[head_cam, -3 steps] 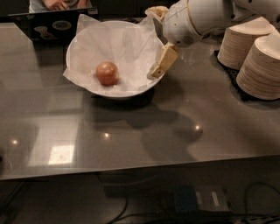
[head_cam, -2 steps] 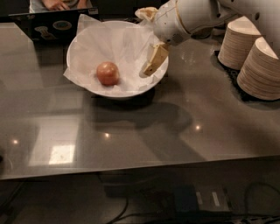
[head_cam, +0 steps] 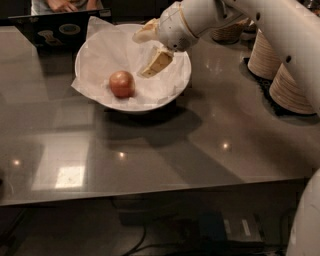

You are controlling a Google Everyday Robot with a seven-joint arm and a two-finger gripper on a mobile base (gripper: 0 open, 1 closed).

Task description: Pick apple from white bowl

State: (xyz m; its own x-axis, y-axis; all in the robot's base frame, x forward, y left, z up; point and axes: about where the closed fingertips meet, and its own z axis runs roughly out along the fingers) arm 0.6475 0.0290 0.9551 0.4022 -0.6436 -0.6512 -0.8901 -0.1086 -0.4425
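The apple (head_cam: pixel 122 83) sits inside the white bowl (head_cam: pixel 183 75), left of the bowl's centre, resting on the crumpled white paper (head_cam: pixel 100 55) that lines it. Its skin is reddish-orange and glossy, with a paler patch towards the top. Nothing touches it.

The gripper (head_cam: pixel 141 56) hangs over the bowl's right half, above and to the right of the apple and apart from it. Its two cream-coloured fingers (head_cam: pixel 159 61) are partly spread. One points left over the far rim and the other slants down towards the paper, and the gap between them holds nothing. The white arm (head_cam: pixel 260 25) comes in from the upper right corner and crosses in front of the stacks there.

The bowl stands on the far half of a dark, glossy table (head_cam: pixel 150 155), which reflects several ceiling lights as bright spots. The bowl and arm cast a broad shadow on the surface just in front of the bowl. One corner of the paper lining sticks up at the bowl's far left edge, and another hangs over the left rim.

To the right, well apart from the white bowl, stand stacks of beige paper bowls (head_cam: pixel 290 90), with a brown woven basket behind near the table's far edge. At the far left edge of the table is a dark laptop (head_cam: pixel 55 30), and just behind it a person's hands (head_cam: pixel 67 5) are partly in view (only the hands and a bit of sleeve show). Below the table's front edge, cables (head_cam: pixel 135 235) lie on a dark floor.
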